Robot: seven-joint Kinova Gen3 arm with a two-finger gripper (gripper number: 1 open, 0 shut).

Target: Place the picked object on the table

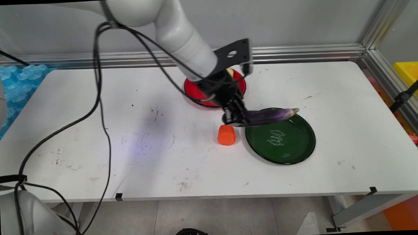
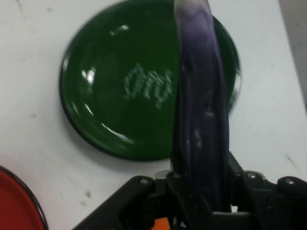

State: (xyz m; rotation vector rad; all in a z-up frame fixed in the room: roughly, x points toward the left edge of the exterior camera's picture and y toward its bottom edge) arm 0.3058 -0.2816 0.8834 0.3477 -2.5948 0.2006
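Observation:
My gripper (image 1: pixel 239 119) is shut on one end of a long purple eggplant (image 1: pixel 269 115), which sticks out to the right, above the far rim of a green plate (image 1: pixel 283 142). In the hand view the eggplant (image 2: pixel 201 110) rises from between the fingers and crosses over the right half of the green plate (image 2: pixel 110 91), whose centre bears white lettering. An orange carrot piece (image 1: pixel 226 135) stands on the table just below the gripper, left of the green plate. A red plate (image 1: pixel 194 90) lies behind the gripper, partly hidden by the arm, with a pale item on it.
Black cables hang from the arm over the table's left half. Blue foam pieces (image 1: pixel 20 82) lie beyond the left edge. A yellow bin (image 1: pixel 407 72) stands off the right side. An aluminium rail runs along the wall behind the table.

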